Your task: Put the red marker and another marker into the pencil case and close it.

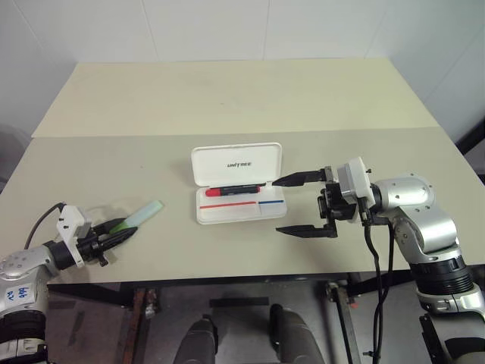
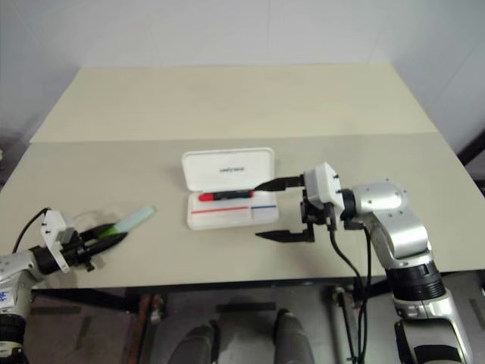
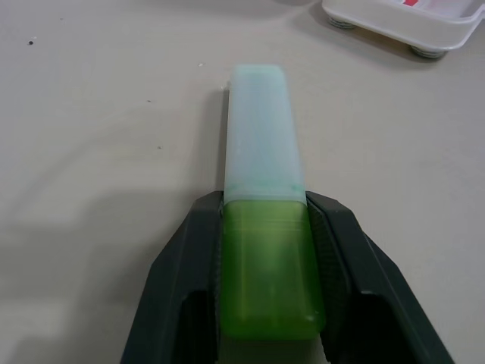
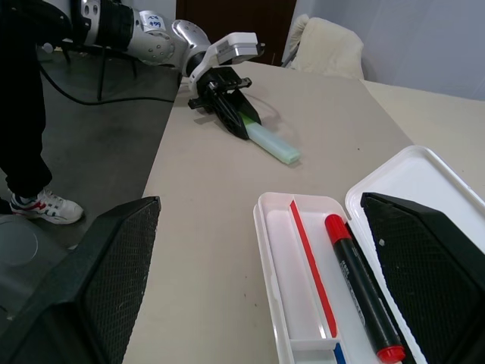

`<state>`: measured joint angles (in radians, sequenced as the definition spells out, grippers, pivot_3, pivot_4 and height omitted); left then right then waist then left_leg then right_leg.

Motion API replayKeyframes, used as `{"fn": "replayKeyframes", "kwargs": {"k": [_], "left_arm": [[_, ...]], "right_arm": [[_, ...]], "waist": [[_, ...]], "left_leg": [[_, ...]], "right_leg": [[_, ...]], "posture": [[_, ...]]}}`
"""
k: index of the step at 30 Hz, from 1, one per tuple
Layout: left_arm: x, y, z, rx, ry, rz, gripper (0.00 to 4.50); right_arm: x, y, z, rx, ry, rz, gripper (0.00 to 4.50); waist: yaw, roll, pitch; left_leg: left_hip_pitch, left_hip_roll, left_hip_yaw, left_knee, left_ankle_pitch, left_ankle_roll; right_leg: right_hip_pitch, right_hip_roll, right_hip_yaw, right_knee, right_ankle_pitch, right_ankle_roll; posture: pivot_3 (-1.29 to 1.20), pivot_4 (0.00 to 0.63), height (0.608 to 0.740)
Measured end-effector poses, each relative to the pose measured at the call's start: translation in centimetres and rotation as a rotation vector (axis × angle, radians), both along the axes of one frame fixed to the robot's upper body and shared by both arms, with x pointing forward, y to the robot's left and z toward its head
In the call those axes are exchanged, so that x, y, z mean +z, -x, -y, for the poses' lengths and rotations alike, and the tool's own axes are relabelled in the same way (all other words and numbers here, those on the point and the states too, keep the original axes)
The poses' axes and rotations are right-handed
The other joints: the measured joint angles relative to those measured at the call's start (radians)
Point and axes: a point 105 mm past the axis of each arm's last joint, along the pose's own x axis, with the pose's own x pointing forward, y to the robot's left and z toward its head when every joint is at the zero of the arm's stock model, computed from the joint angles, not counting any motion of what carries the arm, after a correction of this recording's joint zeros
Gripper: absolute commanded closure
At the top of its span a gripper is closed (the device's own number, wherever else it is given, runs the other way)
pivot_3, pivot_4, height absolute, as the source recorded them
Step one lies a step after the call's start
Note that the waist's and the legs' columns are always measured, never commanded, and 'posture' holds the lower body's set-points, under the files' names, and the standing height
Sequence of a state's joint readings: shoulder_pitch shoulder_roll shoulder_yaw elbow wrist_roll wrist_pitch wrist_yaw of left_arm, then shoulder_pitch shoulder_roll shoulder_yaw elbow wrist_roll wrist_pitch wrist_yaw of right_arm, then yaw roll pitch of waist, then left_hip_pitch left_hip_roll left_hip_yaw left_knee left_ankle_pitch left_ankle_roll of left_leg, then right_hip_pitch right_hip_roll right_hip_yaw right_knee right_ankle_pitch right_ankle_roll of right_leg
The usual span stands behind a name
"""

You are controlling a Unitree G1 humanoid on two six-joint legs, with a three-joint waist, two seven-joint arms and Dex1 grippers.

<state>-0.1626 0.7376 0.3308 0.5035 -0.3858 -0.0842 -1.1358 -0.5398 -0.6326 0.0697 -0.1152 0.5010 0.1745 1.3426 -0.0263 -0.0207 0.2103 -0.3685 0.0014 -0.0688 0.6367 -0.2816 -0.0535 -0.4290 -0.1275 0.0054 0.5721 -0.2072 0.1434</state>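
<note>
Near the lower left of the head view, the left gripper (image 1: 121,231) pinches the chunky light-green translucent marker (image 1: 142,215) by its darker green end, one black finger pressed to each side as the left wrist view shows; the marker's pale cap end points toward the frame's centre and lies low against the beige table (image 1: 227,98); at the centre sits the flat white hard-plastic pencil case (image 1: 237,194), open, its lid raised at the back with small dark print, red and blue stripes in its tray; the slim black-barrelled marker with a red cap (image 1: 236,189) lies inside the tray along the hinge side; right of the case, the right gripper (image 1: 295,205) hangs with its two black fingers spread wide, empty, one fingertip just beside the case's right edge; a person's leg and shoe (image 4: 34,189) stand on the floor at the left of the right wrist view.
</note>
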Motion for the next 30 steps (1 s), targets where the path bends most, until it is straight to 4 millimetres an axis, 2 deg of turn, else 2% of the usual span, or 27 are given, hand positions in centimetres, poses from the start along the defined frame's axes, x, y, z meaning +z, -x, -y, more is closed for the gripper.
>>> {"fn": "replayKeyframes", "kwargs": {"k": [6, 12, 15, 18, 21, 25, 30], "left_arm": [[0.5, 0.8, 1.7, -0.073, -0.008, 0.012, 3.36], [3.8, 1.1, 4.2, -0.185, -0.036, 0.086, 3.36], [5.8, 0.7, 6.2, -0.261, -0.073, 0.134, 3.36], [6.6, 0.1, 8.3, -0.337, -0.082, 0.147, 3.36], [6.9, -0.5, 9.7, -0.384, -0.088, 0.143, 3.36], [6.8, -1.5, 12.7, -0.491, -0.131, 0.139, 3.36], [6.4, -2.9, 14.1, -0.53, -0.155, 0.137, 3.36]], "right_arm": [[-0.1, -0.1, 0.1, -0.004, 0.0, 0.001, 0.0], [-1.1, -0.4, 0.6, -0.029, -0.003, -0.023, 0.0], [-2.1, -0.6, 1.0, -0.055, 0.006, -0.039, 0.0], [-2.2, -0.7, 1.0, -0.067, 0.004, -0.033, 0.0], [-2.5, -0.8, 1.1, -0.085, -0.002, -0.031, 0.0], [-2.9, -0.6, 1.1, -0.121, -0.018, -0.029, 0.0], [-2.7, -0.1, 1.1, -0.16, -0.039, -0.007, 0.0]], "waist": [[0.0, 0.0, 0.0], [0.001, 0.0, 0.0], [0.003, 0.0, 0.0], [0.001, 0.0, 0.0], [-0.003, 0.0, 0.0], [0.001, 0.0, 0.0], [-0.001, 0.0, 0.0]], "left_leg": [[-0.001, 0.0, 0.0, 0.0, 0.0, 0.0], [-0.001, 0.0, 0.0, 0.0, 0.0, 0.0], [-0.001, 0.0, 0.0, 0.0, 0.0, 0.0], [-0.001, 0.0, 0.0, 0.0, 0.0, 0.0], [0.0, 0.0, 0.0, 0.0, 0.0, 0.0], [-0.001, 0.0, 0.0, 0.0, 0.0, 0.0], [-0.001, 0.0, 0.0, 0.0, 0.0, 0.0]], "right_leg": [[0.0, 0.0, 0.0, 0.0, 0.0, 0.0], [0.0, 0.0, 0.0, -0.001, 0.0, 0.0], [0.0, 0.0, 0.0, -0.001, 0.0, 0.0], [0.0, 0.0, 0.0, 0.0, 0.0, 0.0], [0.0, 0.001, 0.0, 0.0, 0.0, 0.0], [0.0, 0.001, 0.001, -0.001, 0.0, 0.001], [0.0, 0.001, 0.001, 0.0, 0.001, 0.001]], "posture": [[0.0, 0.15, 0.74], [0.0, 0.15, 0.74], [0.0, 0.15, 0.74], [0.0, 0.15, 0.74], [0.0, 0.15, 0.74], [0.0, 0.15, 0.74], [0.0, 0.15, 0.74]]}}
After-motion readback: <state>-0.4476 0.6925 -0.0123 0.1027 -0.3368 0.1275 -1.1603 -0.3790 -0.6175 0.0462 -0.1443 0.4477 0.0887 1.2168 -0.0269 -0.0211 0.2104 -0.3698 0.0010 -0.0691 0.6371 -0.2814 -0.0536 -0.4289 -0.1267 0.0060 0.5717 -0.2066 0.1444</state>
